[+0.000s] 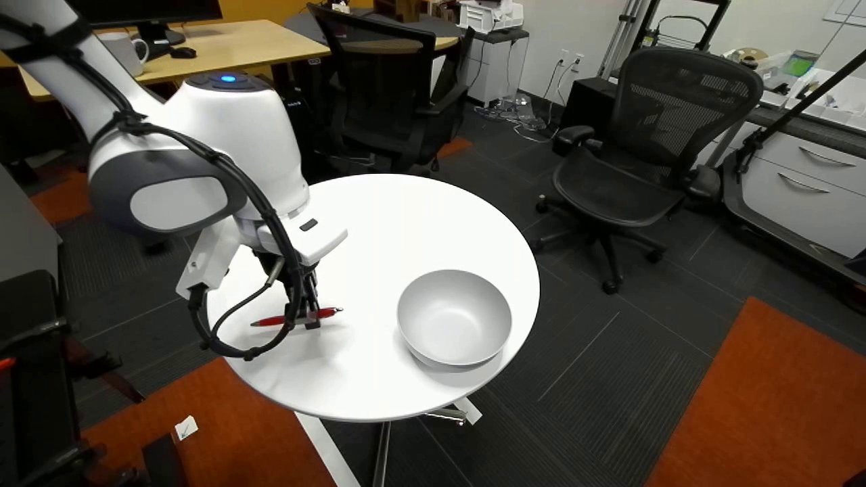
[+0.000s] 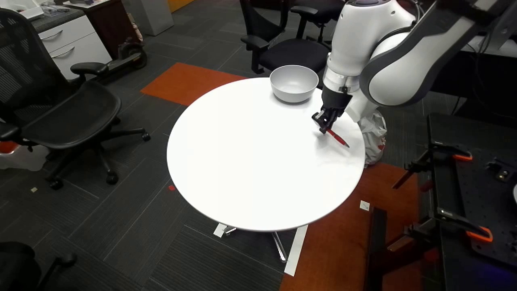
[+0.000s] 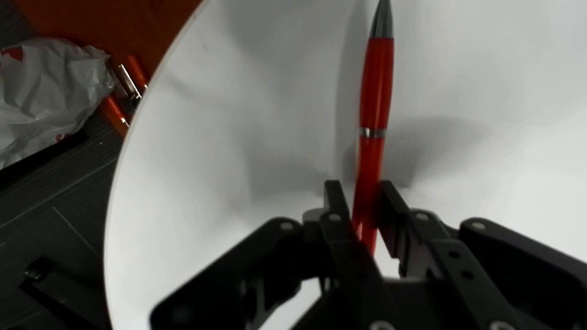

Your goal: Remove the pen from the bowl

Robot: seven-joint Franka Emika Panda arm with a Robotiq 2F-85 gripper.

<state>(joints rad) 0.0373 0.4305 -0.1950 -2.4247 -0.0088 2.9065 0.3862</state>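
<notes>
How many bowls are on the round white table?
1: the grey bowl, standing upright near the edge of the table, apart from the red pen. Both exterior views show it; none seems hidden.

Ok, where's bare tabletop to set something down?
The widest bare patch of table runs from bowl and pen to the rim farthest from the bowl. A smaller one lies between bowl and pen. It's crowded around the pen, jaws on either side and arm above, and tight between bowl and nearest rim.

free table (image 1: 369,260) between claw (image 3: 361,197) and bowl (image 1: 454,318); bowl blocks low path
</notes>
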